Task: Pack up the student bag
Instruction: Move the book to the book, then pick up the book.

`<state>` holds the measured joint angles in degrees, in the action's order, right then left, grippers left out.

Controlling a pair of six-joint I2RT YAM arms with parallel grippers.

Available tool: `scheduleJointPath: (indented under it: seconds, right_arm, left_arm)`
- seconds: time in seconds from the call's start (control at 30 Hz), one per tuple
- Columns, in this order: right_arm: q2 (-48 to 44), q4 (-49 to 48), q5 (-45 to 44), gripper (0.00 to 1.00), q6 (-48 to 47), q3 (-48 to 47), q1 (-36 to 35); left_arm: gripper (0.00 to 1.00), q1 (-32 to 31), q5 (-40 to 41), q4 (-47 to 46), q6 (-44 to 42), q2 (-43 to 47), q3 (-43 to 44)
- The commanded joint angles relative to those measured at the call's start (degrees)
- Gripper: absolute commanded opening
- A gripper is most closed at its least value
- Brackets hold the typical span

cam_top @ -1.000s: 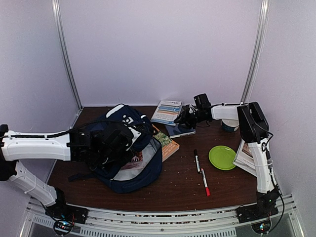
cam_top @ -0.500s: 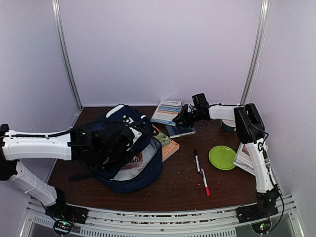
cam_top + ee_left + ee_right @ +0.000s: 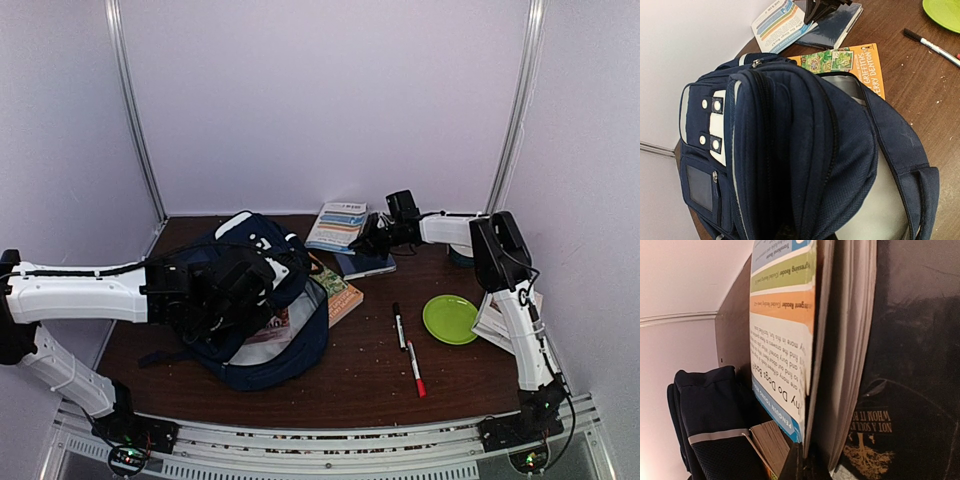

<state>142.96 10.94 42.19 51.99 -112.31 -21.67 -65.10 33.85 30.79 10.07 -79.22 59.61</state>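
Fabric fills the left wrist view: the student bag (image 3: 790, 150) lies on the left half of the table (image 3: 370, 385), with its white patch with dark squares toward the back wall and its grey-lined mouth gaping toward the right and near side. The left gripper (image 3: 245, 288) sits on top of the bag, against the navy cloth. Its black fingers merge with the fabric from above and do not show in its own camera, so I cannot tell whether they are apart or pinched on the cloth. An orange book (image 3: 852, 62) lies just right of the bag, one corner tucked under the bag's rim. Farther back, the right gripper (image 3: 366, 240) reaches low over two overlapping books, a white booklet (image 3: 338, 225) with coloured bands and a dark book (image 3: 368, 265), with its tips at the seam between them. The right wrist view shows both dark fingers close together at the booklet's edge, nearly closed. A green plate (image 3: 450, 319), a black marker (image 3: 398, 325) and a red-capped marker (image 3: 416, 370) lie well apart from the bag, to the right.
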Motion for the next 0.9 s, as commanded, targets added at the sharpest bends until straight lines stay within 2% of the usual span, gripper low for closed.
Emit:
scheduleJointPath:
  seconds: [0.0, 0.23, 0.4, 0.57, 0.63, 0.87]
  right_arm:
    - [-0.44, -3.51, 1.82, 0.00, 2.13, 1.05, -0.35]
    - [-12.05, -4.25, 5.89, 0.00, -0.41, 10.61, 1.57]
    - [-19.66, 5.04, 5.71, 0.00, -10.34, 16.15, 5.21]
    - [-24.84, 7.64, 3.83, 0.00, -15.35, 24.10, 10.09]
    - [-25.72, 8.62, 3.44, 0.00, -17.49, 26.19, 11.47]
    - [-21.36, 26.54, 8.74, 0.00, -32.36, 21.61, 12.09]
  left_arm:
    - [0.00, -0.29, 1.08, -1.68, 0.81, 0.33, 1.56]
    - [0.00, -0.29, 1.32, -2.68, 0.47, -0.15, 1.88]
    - [0.00, -0.29, 1.27, -3.95, 0.51, 0.95, 0.75]
    - [0.00, -0.29, 1.36, -5.23, 0.41, 1.92, -0.48]
    - [0.00, -0.29, 1.27, -5.30, 0.43, 2.01, -0.54]
    - [0.00, -0.33, 0.86, -5.30, 0.49, 2.64, -0.95]
